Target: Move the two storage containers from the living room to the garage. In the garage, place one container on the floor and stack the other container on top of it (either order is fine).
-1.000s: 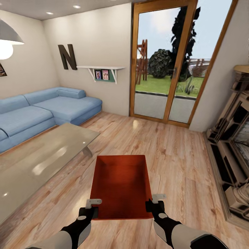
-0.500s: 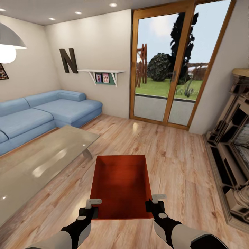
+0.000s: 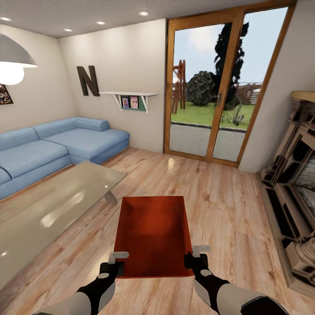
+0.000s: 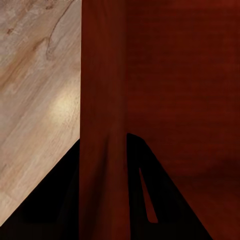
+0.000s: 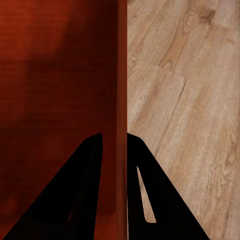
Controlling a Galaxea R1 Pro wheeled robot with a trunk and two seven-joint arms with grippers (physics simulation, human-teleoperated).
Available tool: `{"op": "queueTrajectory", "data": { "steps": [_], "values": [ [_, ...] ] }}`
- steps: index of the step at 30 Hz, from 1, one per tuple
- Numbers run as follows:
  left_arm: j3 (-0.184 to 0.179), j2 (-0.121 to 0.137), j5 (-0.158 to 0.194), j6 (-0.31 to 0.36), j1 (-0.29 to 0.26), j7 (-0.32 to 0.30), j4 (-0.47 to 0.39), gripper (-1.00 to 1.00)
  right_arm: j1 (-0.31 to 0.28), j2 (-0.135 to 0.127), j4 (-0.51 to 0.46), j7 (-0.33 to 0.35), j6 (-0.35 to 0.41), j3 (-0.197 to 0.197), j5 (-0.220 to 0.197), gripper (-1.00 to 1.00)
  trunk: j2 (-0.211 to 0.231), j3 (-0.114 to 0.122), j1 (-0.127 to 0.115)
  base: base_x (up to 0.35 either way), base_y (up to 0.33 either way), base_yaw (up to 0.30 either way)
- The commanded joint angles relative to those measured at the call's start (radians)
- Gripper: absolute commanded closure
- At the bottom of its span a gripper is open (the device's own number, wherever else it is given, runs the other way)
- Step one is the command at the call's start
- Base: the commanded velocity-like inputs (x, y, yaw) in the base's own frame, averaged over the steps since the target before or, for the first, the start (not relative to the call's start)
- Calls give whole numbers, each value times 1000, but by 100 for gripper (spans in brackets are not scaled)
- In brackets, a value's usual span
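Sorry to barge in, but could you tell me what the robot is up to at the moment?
It is carrying an orange-red storage container with both arms in the living room. The left gripper pinches the container's left wall and the right gripper its right wall, each with one of its fingers on either side of the thin wall. The container looks empty and is held above the wood plank floor, near the glass coffee table, facing the glass doors.

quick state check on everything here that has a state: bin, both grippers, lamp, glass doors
storage container: lidless, empty, carried above the wood floor
left gripper: shut on the container's left wall
right gripper: shut on its right wall
pendant lamp: lit
glass doors: look closed
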Motion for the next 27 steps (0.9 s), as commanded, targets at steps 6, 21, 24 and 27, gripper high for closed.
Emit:
{"op": "queueTrajectory", "data": {
  "steps": [6,21,24,27],
  "values": [
    [10,0,10,-4,-1,6,3,100,-1,6,-1,-2,0,-43,6,100,42,18,-23,0,0,0],
    [10,0,10,-4,-1,4,3,100,-1,7,-1,-2,0,-42,6,100,147,65,-81,0,0,0],
    [10,0,10,-4,-1,4,3,100,-1,7,-1,-2,0,-43,6,100,168,75,-92,0,0,0],
    [10,0,10,-4,-1,4,3,100,-1,7,-1,-2,0,-43,6,100,189,84,-104,0,0,0]
  ]
}}
